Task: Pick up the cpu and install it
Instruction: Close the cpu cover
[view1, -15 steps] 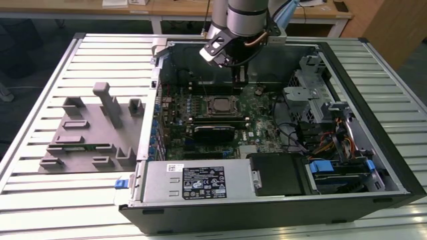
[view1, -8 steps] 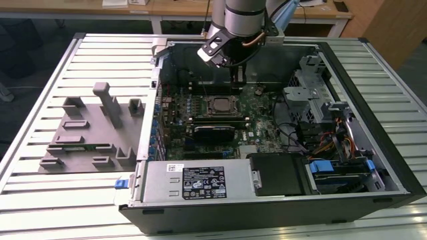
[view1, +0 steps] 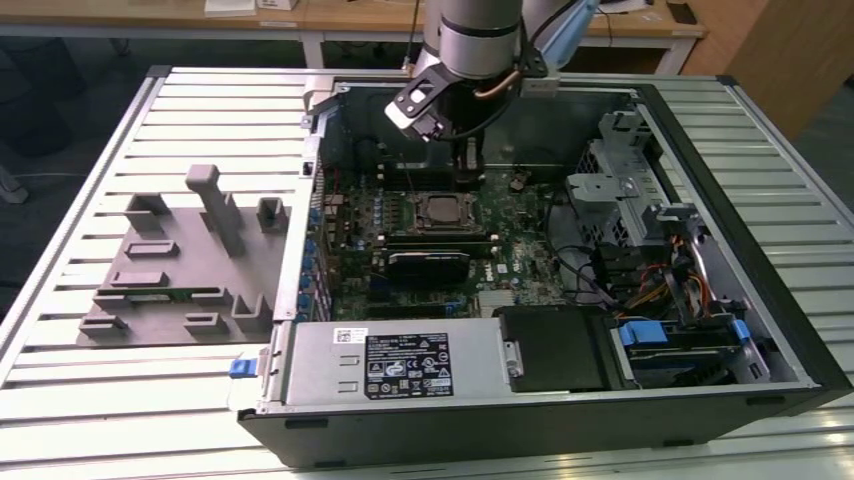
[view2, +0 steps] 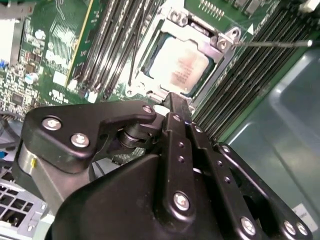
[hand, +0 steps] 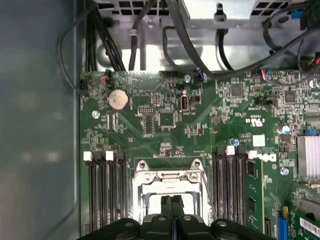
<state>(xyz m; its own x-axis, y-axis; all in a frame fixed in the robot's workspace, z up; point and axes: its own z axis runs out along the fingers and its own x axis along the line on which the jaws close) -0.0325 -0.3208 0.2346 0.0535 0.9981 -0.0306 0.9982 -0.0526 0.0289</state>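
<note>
Bright even light, shade inside the case (view1: 534, 435), faint sheen on the cpu (view2: 179, 70)

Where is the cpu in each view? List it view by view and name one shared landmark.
Exterior view: the cpu lies mid-motherboard, next to the gripper.
Second wrist view: the cpu lies just beyond the shut gripper, between the memory slot banks.
First wrist view: the cpu is partly hidden behind the gripper.
Shared landmark: the metal socket frame around it.
</note>
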